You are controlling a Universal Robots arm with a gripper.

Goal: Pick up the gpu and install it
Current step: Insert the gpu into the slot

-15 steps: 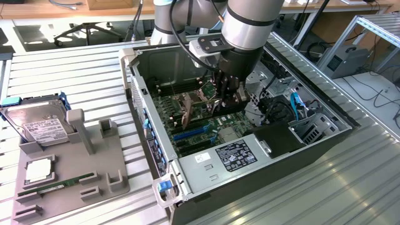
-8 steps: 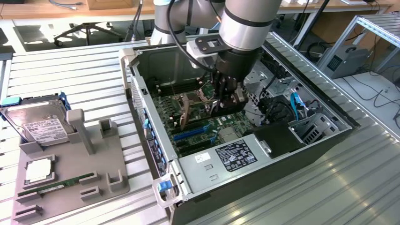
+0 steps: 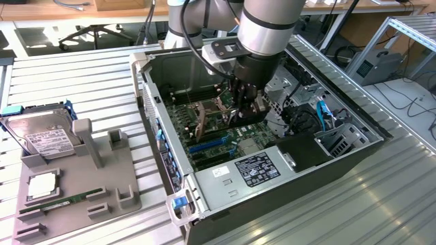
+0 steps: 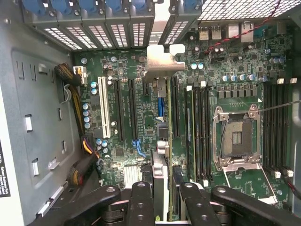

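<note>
The gpu (image 4: 162, 136) stood on its thin edge over the green board inside the computer case (image 3: 225, 191), and my gripper (image 3: 244, 108) held it tight from above. In the wrist view I saw the card between the two black fingers (image 4: 141, 202), with its silver bracket (image 4: 163, 60) at the far end, up by the row of back slots of the case. The card lined up along the long black slots (image 4: 133, 110) on the board.

Going from the exterior view's left, I saw a grey tray (image 3: 71, 196) on the ribbed metal table (image 3: 61, 76). A silver hard drive (image 3: 40, 135) with a white label sat at the far end of the tray. A thin green RAM stick (image 3: 61, 200) lay near the close end. Next came the open case lying on its side, with my arm reaching down into it. The gripper hung low over the green board (image 3: 232, 132), near the middle of the case. A black box (image 3: 303, 150) sat in the case toward the exterior view's right.
</note>
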